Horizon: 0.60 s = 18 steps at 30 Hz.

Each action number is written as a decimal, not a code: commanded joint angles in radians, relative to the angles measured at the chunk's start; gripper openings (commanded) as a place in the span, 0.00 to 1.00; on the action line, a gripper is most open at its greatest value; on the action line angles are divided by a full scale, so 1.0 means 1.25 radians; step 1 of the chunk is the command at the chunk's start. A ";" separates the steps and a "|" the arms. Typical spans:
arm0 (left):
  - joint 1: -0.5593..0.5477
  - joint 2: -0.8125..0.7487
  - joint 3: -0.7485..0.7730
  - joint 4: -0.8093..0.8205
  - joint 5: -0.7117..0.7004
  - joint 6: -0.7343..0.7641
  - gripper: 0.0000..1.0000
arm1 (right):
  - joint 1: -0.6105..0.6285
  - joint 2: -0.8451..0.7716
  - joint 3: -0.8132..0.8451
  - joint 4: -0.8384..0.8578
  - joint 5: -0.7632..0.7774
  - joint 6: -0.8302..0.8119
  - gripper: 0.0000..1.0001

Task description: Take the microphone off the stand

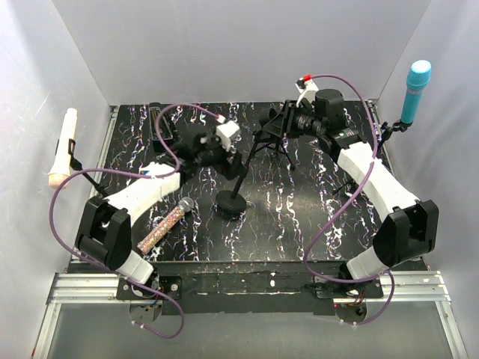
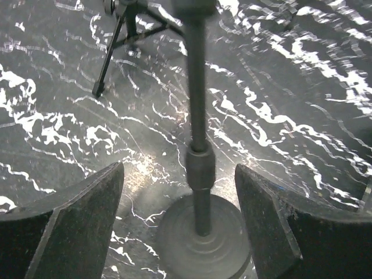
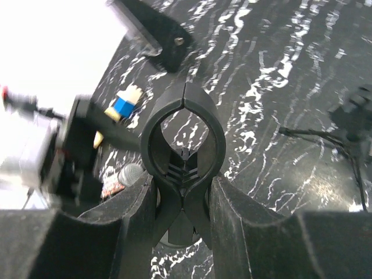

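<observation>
Holdings on the black, white-veined table (image 1: 299, 217), listed left to right.

1. White microphone (image 1: 66, 142). Mounted on its own small stand at the left wall, well apart from the arms.

2. Microphone (image 1: 168, 224), the task item. Glitter-covered body, grey mesh head. It lies flat on the table, out of the stand, just beside the left arm's forearm and left of the round base. The head points toward the middle of the table. The right wrist view shows the mesh head and part of the body, low and left of the clip.

3. Left gripper (image 2: 179, 170). Jaws wide apart and holding nothing. The fingers (image 2: 81, 221) stand either side of the stand's pole and do not touch it.

4. Stand. The round base (image 1: 230, 203) sits near the table's middle. The thin black pole (image 2: 196, 87) has a thicker collar low down; in the top view it leans up and to the right.

5. Clip (image 3: 183, 174). Black ring-shaped holder at the head of the stand, ring empty.

6. Right gripper (image 3: 183, 195). Jaws closed on the lower part of the clip, a finger pressed to each side.

7. Tripod (image 1: 271, 146). Small, black and thin-legged, on the table behind the stand. One leg shows at the upper left of the left wrist view.

8. Blue microphone (image 1: 415, 90). Upright in a holder at the right wall, well apart from the rest.
</observation>
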 commanded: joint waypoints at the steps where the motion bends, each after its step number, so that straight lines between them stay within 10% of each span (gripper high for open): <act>1: 0.101 0.034 0.060 -0.085 0.438 0.041 0.76 | 0.010 -0.033 -0.060 0.017 -0.223 -0.206 0.01; 4: 0.107 0.128 0.097 -0.242 0.548 0.244 0.68 | 0.009 -0.046 -0.092 0.045 -0.243 -0.211 0.01; 10: 0.070 0.187 0.119 -0.222 0.642 0.260 0.63 | 0.009 -0.041 -0.101 0.045 -0.252 -0.226 0.01; 18: 0.063 0.139 0.018 0.103 0.532 -0.005 0.24 | 0.008 -0.042 -0.108 0.052 -0.241 -0.214 0.01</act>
